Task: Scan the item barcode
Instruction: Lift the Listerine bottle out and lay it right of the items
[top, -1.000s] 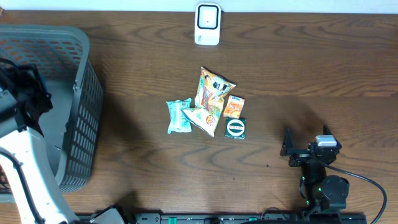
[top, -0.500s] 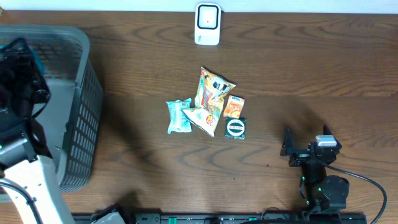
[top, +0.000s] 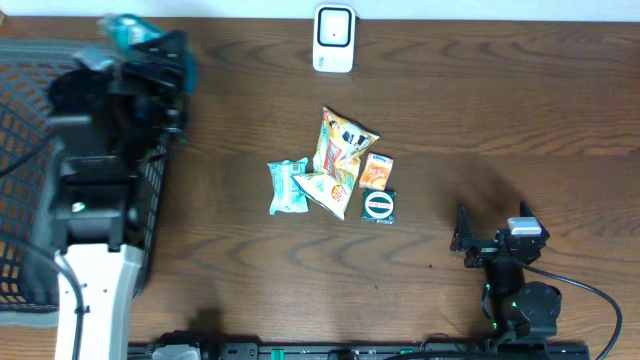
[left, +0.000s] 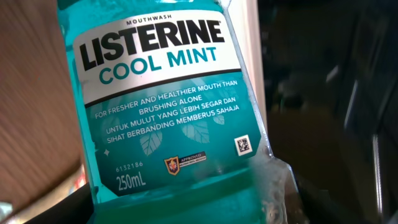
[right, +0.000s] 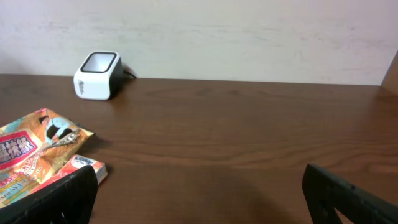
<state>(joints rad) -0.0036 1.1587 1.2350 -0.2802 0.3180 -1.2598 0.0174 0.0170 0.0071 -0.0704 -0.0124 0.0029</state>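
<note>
My left gripper (top: 150, 52) is shut on the item, a teal Listerine Cool Mint mouthwash bottle (top: 135, 33), held above the basket's far right corner at the table's back left. In the left wrist view the bottle's front label (left: 155, 81) fills the frame, with my left gripper (left: 186, 214) clamped low on the bottle. A small square code (left: 244, 145) sits at the label's lower right; the striped barcode is hidden. The white scanner (top: 334, 38) stands at the back centre, also visible as the scanner (right: 97, 66). My right gripper (top: 492, 225) rests open and empty at the front right, right gripper (right: 199, 186).
A grey mesh basket (top: 25, 130) occupies the left side under my left arm. Mid-table lies a pile of packets: a chips bag (top: 343, 145), a teal tissue pack (top: 288, 185), an orange pack (top: 377, 171) and a dark round-labelled packet (top: 380, 206).
My left arm has swung up and to the right out of the basket, carrying the mouthwash bottle toward the back of the table. The right arm has not moved.
</note>
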